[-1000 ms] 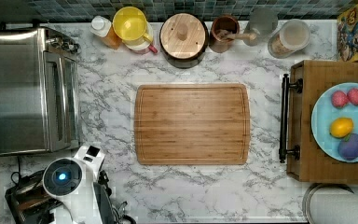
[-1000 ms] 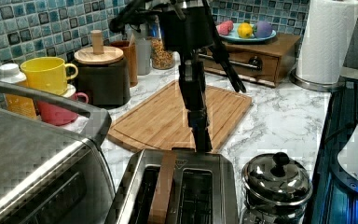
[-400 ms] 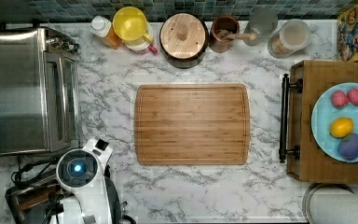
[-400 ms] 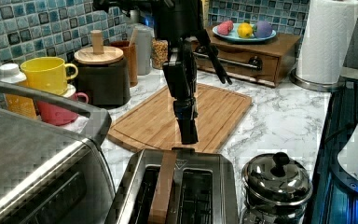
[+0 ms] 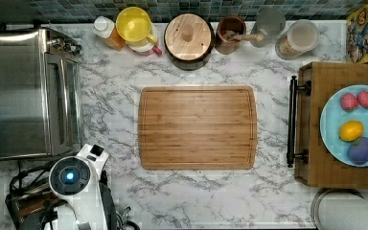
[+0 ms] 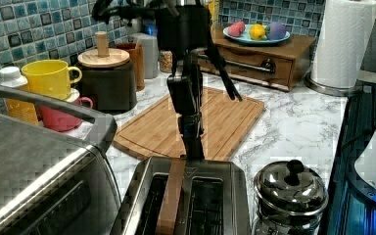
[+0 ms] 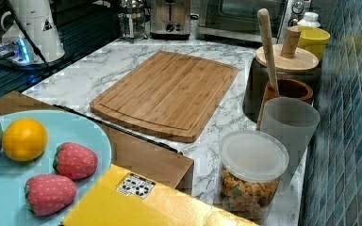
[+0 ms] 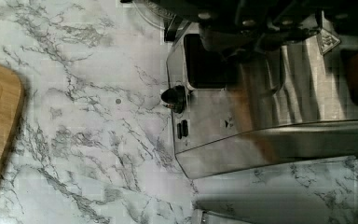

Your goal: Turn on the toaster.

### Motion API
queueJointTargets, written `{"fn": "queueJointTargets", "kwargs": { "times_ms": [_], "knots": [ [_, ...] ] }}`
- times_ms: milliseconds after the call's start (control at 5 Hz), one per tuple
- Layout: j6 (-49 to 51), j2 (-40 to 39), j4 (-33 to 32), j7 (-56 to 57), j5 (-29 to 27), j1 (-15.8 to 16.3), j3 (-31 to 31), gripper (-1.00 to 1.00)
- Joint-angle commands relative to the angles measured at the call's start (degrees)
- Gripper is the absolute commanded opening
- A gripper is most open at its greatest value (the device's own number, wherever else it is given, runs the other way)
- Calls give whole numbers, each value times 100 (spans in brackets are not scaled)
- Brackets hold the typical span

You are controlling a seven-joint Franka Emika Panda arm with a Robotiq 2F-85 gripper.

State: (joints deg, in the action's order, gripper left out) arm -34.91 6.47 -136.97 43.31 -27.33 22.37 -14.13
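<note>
Left view: the toaster (image 6: 188, 196) stands at the near edge of the marble counter (image 6: 293, 122), its two long top slots facing up, with a brown slice filling the slot toward the left view's left. The gripper (image 6: 192, 147) hangs straight down over the far end of the toaster, its black tip just above the steel top; whether the fingers are spread or pressed together cannot be told. A lidded steel pot (image 6: 290, 193) sits just beside the toaster on the left view's right, and the toaster oven (image 6: 34, 181) is beside it on the left view's left. A wooden cutting board (image 6: 196, 120) lies beyond the gripper.

Top view: the arm's white wrist (image 5: 72, 177) covers most of the toaster (image 5: 21, 206), which is in the lower left corner of the top view, below the toaster oven (image 5: 28, 93). The cutting board (image 5: 197, 127) lies at the middle of the counter (image 5: 211, 196), well apart from the toaster.

Right view: the toaster (image 7: 169, 18) is at the far end of the counter, its knob end facing the cutting board (image 7: 167, 92).

Wrist view: the toaster's end face (image 8: 223, 126) carries a black knob (image 8: 173, 97) and a small dark button (image 8: 182, 129); the gripper's dark body sits above the steel top.
</note>
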Motion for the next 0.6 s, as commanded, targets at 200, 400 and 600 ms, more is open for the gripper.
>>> {"fn": "queueJointTargets", "kwargs": {
  "times_ms": [200, 400, 600],
  "knots": [
    [-32, -1712, 545, -1335, 656, -290, 389, -100],
    [-42, -1803, 301, -1290, 433, -307, 459, -100],
    [-219, -1463, -510, -1186, 360, -182, 506, -100]
  ]
}}
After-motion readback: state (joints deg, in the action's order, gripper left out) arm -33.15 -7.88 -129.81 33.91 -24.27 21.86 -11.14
